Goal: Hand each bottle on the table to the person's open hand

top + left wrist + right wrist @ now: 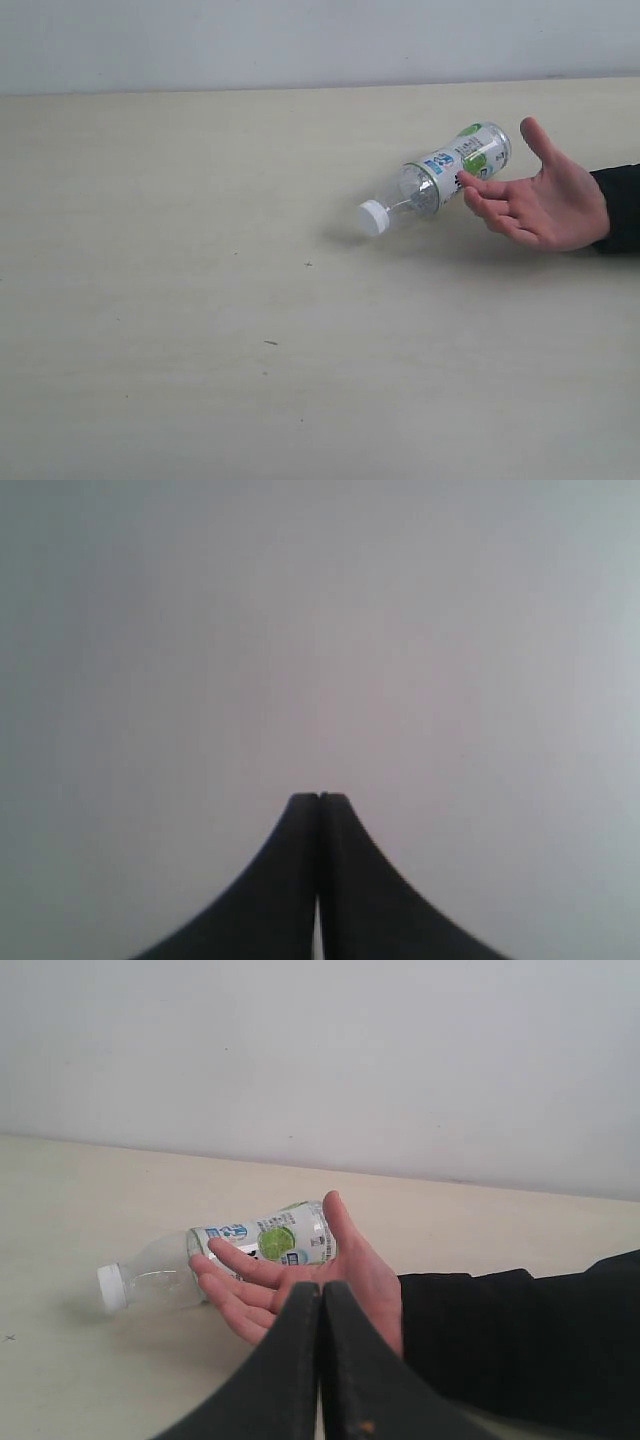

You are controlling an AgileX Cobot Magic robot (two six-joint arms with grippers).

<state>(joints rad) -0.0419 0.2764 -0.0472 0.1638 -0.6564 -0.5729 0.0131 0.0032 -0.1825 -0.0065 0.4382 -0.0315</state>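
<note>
One clear bottle [440, 178] with a white cap and green-blue label lies on its side on the beige table [200, 250], its base behind the person's open hand [545, 200]. In the right wrist view the same bottle [230, 1255] rests behind the spread fingers of the hand [300, 1280]. My right gripper [320, 1288] is shut and empty, hovering in front of the palm. My left gripper [320, 797] is shut, facing only a blank grey surface. Neither gripper shows in the exterior view. The other bottles are out of view.
The person's black sleeve [620, 205] enters from the right edge; it fills the side of the right wrist view [520, 1345]. A pale wall [300, 40] runs behind the table's far edge. A few dark specks [270, 343] dot the tabletop.
</note>
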